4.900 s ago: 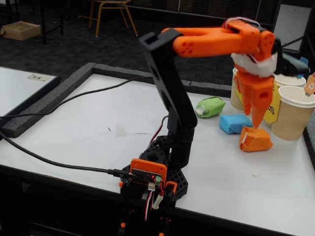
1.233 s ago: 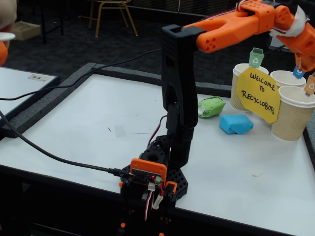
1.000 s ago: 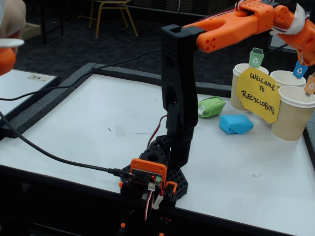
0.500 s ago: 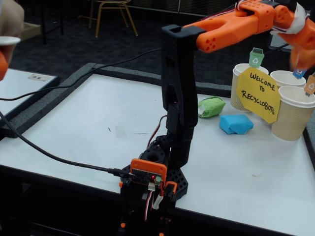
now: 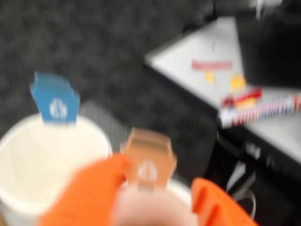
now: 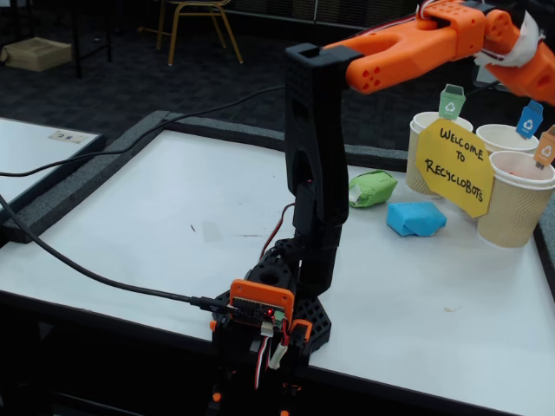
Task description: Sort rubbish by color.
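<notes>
A dark carpeted room with a chair [image 6: 195,22] at the back surrounds the white counter [image 6: 173,217], where the arm [image 6: 316,173] rises from its base at the front edge and reaches toward the upper right.

The fixed view shows the green lump [image 6: 373,187] and the blue lump [image 6: 415,217] lying on the counter near each other, just left of three ribbed paper cups [image 6: 518,201] and the yellow sign [image 6: 455,167] leaning against them. No orange lump shows in either view.

The blurred wrist view looks down past the gripper [image 5: 157,202], its orange fingers [image 5: 87,193] spread with a pale gap between them, onto a white cup with a blue tag [image 5: 54,98] and another cup with an orange tag [image 5: 148,160] directly below. In the fixed view the gripper runs off the right edge.
</notes>
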`<act>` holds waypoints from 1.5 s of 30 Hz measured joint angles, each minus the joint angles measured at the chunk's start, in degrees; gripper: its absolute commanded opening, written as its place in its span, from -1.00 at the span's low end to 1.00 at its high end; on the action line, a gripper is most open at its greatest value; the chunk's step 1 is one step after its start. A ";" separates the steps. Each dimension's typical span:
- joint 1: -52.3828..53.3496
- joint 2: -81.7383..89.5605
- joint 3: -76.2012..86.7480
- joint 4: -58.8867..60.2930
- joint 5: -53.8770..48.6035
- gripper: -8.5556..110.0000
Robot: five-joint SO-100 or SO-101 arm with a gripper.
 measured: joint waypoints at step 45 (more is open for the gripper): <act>-16.35 35.86 17.14 34.01 0.18 -0.85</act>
